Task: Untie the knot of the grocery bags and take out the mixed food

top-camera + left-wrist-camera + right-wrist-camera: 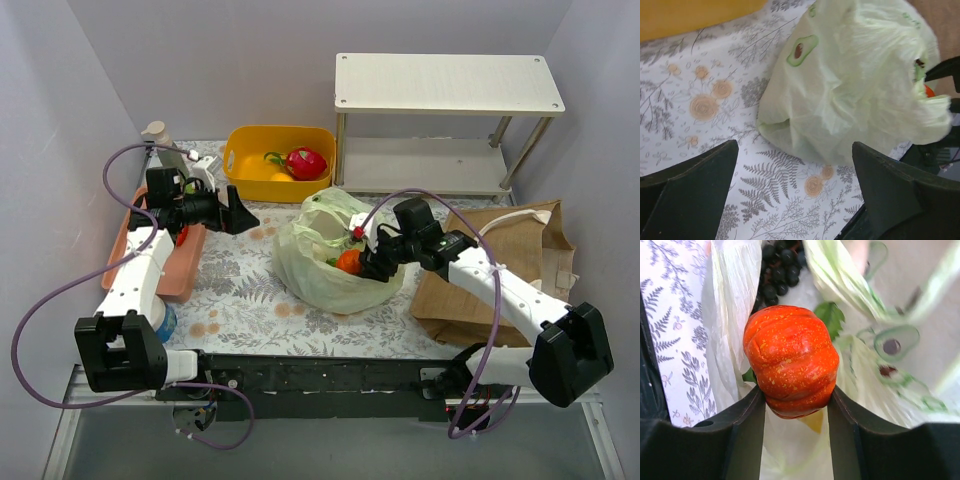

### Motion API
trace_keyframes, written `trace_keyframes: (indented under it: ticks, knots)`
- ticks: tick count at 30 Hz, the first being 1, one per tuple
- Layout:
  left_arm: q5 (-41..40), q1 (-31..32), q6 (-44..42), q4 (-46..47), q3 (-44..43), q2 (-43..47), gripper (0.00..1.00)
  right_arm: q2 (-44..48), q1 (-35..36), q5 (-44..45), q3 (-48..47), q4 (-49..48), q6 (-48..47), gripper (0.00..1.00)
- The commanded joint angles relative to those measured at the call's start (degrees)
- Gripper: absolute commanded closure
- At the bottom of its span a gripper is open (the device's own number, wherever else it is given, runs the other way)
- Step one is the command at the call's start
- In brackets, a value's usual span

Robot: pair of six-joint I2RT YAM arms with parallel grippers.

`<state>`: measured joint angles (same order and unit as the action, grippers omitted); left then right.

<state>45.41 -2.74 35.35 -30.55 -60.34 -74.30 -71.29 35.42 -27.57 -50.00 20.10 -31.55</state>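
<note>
Nearest us, the right tool [795,395] is clenched on a ribbed orange pumpkin [790,360], one finger pressing each side. We see it held at the open mouth of the pale green bag [335,250]. Deeper inside the bag, beyond the fruit, lie dark grapes [777,270] and a green leaf.

The bag sits slumped mid-surface [250,290] on the floral cover. The brown tote [500,270] lies flat just to its right, under the right arm.

Farther back on the left, the left tool [795,150] hangs released above the surface, its fingers wide apart with nothing between them, pointing towards the bag and apart from it. A salmon tray [185,265] lies beneath that arm.

Farthest back, a yellow basin [250,175] holds a red fruit [305,162], beside a white shelf [445,85].
</note>
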Motion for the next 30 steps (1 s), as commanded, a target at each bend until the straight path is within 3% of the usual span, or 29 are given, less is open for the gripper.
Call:
trace_keyframes:
  ticks: [1,4,8,10,11,15,22,30]
  knots:
    - [8.29,3.87,-3.0,-0.04,-7.15,-0.93,0.02,0.97,-3.59,1.47,-5.37,13.44,-3.76,0.88]
    - [9.87,7.73,-5.11,-1.45,-12.25,-1.29,0.02,2.72,-5.09,0.41,-7.57,17.77,-7.2,0.9]
    - [9.26,15.91,-10.11,-2.41,-15.69,0.56,0.02,5.62,-6.06,2.45,-10.55,16.3,-5.98,0.92]
    - [8.39,20.47,-10.57,-2.06,-17.35,-0.05,0.02,9.65,-6.15,2.0,-9.78,11.83,-4.67,0.92]
    - [7.95,21.63,-9.96,-1.89,-18.4,-0.84,0.02,11.33,-6.15,2.78,-8.46,4.15,-1.7,0.92]
    - [6.8,24.45,-6.28,1.53,-23.15,-4.53,0.02,16.44,-6.06,6.29,-4.94,-9.51,4.19,0.92]
    - [8.21,29.36,-6.17,2.42,-29.3,-11.21,0.02,9.96,-6.06,1.65,-10.81,-8.85,7.64,0.91]
    - [4.96,34.38,-7.93,2.51,-30.19,-14.9,0.02,5.02,-5.8,-0.2,-16.26,-10.34,10.46,0.9]
